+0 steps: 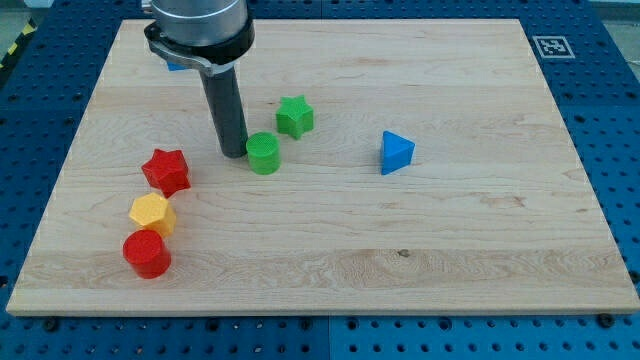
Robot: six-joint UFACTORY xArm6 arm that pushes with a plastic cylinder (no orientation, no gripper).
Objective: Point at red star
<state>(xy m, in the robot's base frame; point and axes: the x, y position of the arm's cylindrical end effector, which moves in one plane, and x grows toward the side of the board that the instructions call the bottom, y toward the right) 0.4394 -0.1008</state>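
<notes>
Camera view — red star point(166, 171) lies toward the view's left and slightly below my tip point(233, 153), apart from it. Green cylinder point(263, 154) just right of the tip. No pincer fitted — nothing held. Wooden counter point(450, 240).

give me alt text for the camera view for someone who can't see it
My tip rests on a wooden board, just left of a green cylinder, with the red star further toward the view's left. Also present: green star, blue triangular block, yellow block, red cylinder.
</notes>
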